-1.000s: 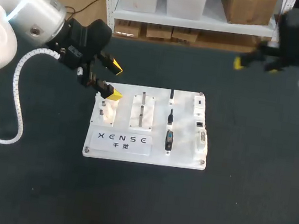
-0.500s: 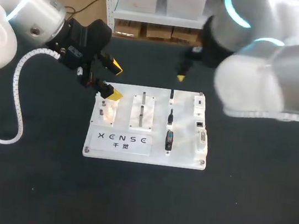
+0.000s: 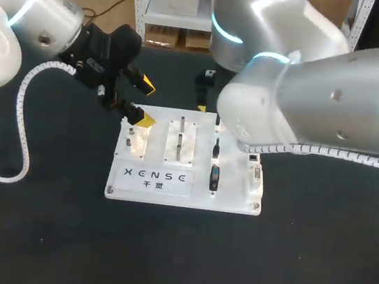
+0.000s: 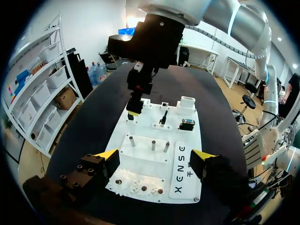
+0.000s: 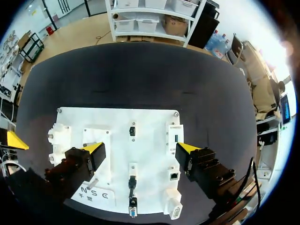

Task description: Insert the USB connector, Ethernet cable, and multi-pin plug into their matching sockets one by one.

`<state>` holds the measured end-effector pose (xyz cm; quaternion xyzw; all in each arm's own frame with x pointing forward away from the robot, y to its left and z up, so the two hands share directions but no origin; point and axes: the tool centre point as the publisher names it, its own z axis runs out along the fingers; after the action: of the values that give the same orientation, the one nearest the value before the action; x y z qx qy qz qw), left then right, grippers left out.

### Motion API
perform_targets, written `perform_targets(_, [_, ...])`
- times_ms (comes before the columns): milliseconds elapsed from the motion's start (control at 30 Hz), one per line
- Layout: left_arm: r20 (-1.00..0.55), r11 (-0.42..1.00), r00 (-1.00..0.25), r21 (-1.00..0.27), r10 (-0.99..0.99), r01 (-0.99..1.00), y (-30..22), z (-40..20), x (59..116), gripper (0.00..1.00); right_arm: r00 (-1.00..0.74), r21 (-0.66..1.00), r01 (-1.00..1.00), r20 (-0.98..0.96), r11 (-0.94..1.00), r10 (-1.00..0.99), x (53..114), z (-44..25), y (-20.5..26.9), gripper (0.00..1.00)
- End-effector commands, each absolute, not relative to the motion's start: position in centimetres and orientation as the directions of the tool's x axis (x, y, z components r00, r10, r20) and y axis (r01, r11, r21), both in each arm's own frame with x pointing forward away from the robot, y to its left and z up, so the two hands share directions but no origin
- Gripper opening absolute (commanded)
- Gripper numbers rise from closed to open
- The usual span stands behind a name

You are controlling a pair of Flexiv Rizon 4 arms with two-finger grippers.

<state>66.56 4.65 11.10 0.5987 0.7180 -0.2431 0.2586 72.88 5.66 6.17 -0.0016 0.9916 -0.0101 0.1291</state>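
while both arms hang over the dark table (image 3: 35, 233), a white board (image 3: 151, 192) lies flat at its middle. three plugs sit in a column of holders on the board, none of them gripped: the usb connector (image 5: 132, 131) at the far end, the ethernet cable (image 5: 132, 183) in the middle, and the multi-pin plug (image 3: 214, 178) nearest the board's front edge. just beside them, along the board's right edge, stands a line of sockets (image 5: 174, 175), each plug apart from them. the left gripper (image 3: 140, 103) hovers at the board's far left corner, near a strip of small gears (image 4: 140, 188); its yellow-tipped fingers are spread wide and hold nothing. the right arm (image 3: 322, 104) comes in from the right, its bulky body covering the board's far right corner in the head view. the right gripper (image 5: 140, 148) hangs above the board, fingers wide apart with nothing between them; the column of plugs lies beneath the gap, untouched.
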Motion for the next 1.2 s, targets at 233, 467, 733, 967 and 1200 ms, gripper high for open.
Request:
perform_targets(233, [-0.665, 0.164, -0.147, -0.037, 0.732, 0.986, 4.7, 11.0, 66.5, 1.00, -0.961, -0.004, 0.033, -0.275, 0.999, 0.031, 73.0, 5.9, 6.0, 1.00])
perform_targets(467, [-0.665, 0.164, -0.147, -0.037, 0.732, 0.986, 4.7, 11.0, 66.5, 1.00, -0.961, -0.004, 0.033, -0.275, 0.999, 0.031, 73.0, 5.9, 6.0, 1.00])
perform_targets(733, [-0.665, 0.164, -0.147, -0.037, 0.732, 0.986, 4.7, 11.0, 66.5, 1.00, -0.961, -0.004, 0.033, -0.275, 0.999, 0.031, 73.0, 5.9, 6.0, 1.00])
perform_targets(967, [-0.665, 0.164, -0.147, -0.037, 0.732, 0.986, 4.7, 11.0, 66.5, 1.00, -0.978, -0.008, 0.095, -0.190, 0.995, 0.092, 76.4, 4.5, 5.6, 1.00])
perform_targets(1200, [-0.665, 0.164, -0.147, -0.037, 0.732, 0.986, 4.7, 11.0, 66.5, 1.00, -0.990, -0.014, 0.055, -0.131, 0.998, 0.053, 77.8, 3.9, 5.7, 1.00])
